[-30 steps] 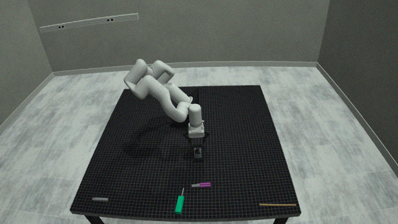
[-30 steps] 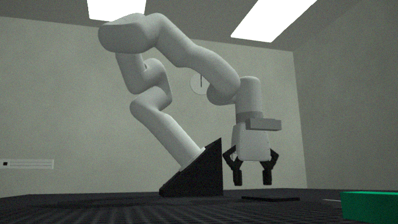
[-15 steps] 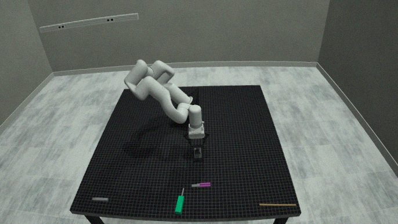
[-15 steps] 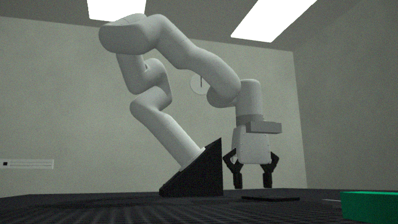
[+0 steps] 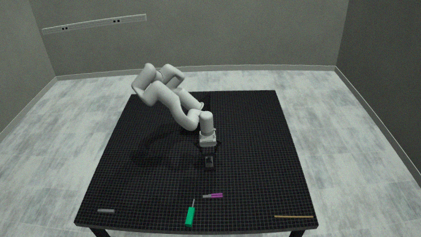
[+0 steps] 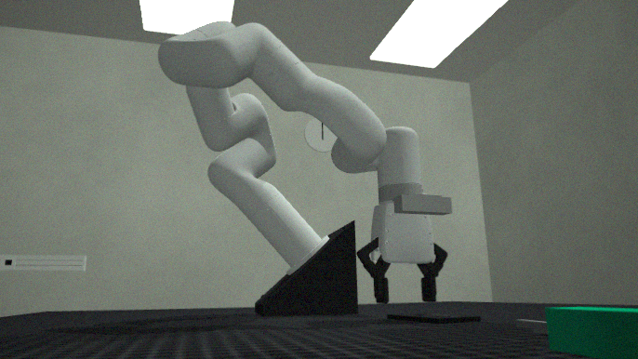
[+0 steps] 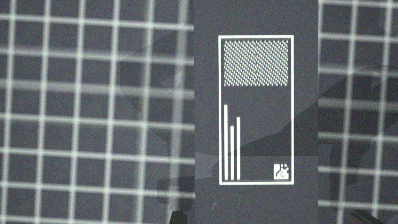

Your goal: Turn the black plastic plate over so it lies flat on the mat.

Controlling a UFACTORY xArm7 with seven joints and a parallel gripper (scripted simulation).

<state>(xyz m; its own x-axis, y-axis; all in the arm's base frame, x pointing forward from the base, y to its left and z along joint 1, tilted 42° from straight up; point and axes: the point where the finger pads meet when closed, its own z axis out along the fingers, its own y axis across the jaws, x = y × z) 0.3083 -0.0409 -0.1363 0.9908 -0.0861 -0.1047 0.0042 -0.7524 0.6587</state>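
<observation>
The black plastic plate (image 5: 209,163) lies flat on the gridded mat near the table's middle. In the wrist view the plate (image 7: 255,115) is a dark rectangle with a white printed label facing up. In the low side view the plate (image 6: 433,318) is a thin slab resting on the mat. My gripper (image 6: 404,290) is open and empty. It points straight down, with its fingertips just above the mat, one on each side of the plate's far part. In the top view the gripper (image 5: 208,149) sits above the plate's far part.
A green-handled tool (image 5: 190,215), a magenta-and-grey tool (image 5: 213,195), a grey bar (image 5: 105,210) and a thin wooden stick (image 5: 293,217) lie near the table's front edge. The arm's black wedge base (image 6: 316,278) stands to the gripper's left.
</observation>
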